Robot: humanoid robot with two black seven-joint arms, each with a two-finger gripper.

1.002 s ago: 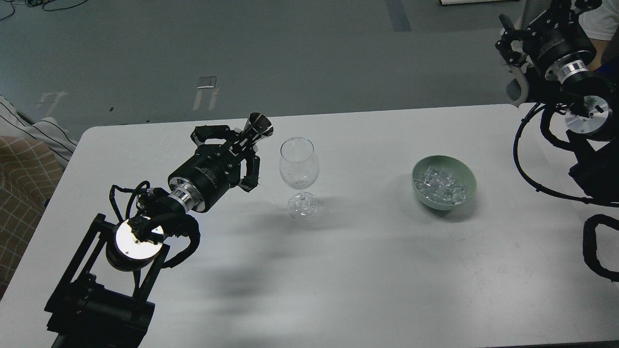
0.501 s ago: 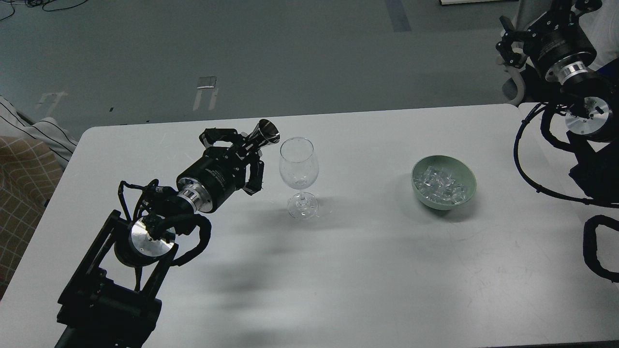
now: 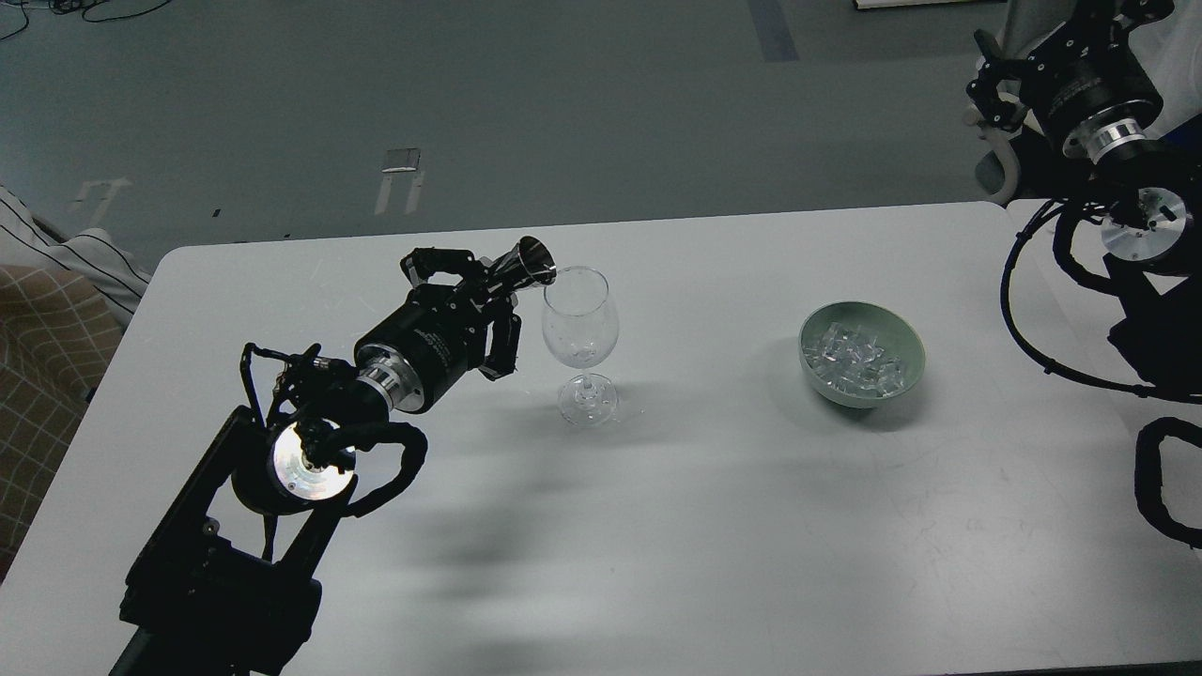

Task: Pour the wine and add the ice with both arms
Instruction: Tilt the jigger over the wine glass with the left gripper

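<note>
My left gripper (image 3: 488,282) is shut on a small metal jigger cup (image 3: 526,263). The cup is tilted, with its mouth right at the left rim of a clear stemmed glass (image 3: 580,319) standing mid-table. No stream of wine shows. The ice (image 3: 856,357), a heap of clear cubes, lies in a pale green bowl (image 3: 909,349) to the right of the glass. My right gripper (image 3: 986,80) is raised beyond the table's far right corner, well away from the bowl; its fingers cannot be told apart.
The white table (image 3: 657,526) reaches from the left arm's base to the right arm's cables. A striped cloth and a checked cloth (image 3: 47,310) lie off the left edge. Grey floor lies beyond the far edge.
My left gripper has moved right with the jigger and tilted it further, bringing its mouth to the glass rim. The right arm has barely moved.
</note>
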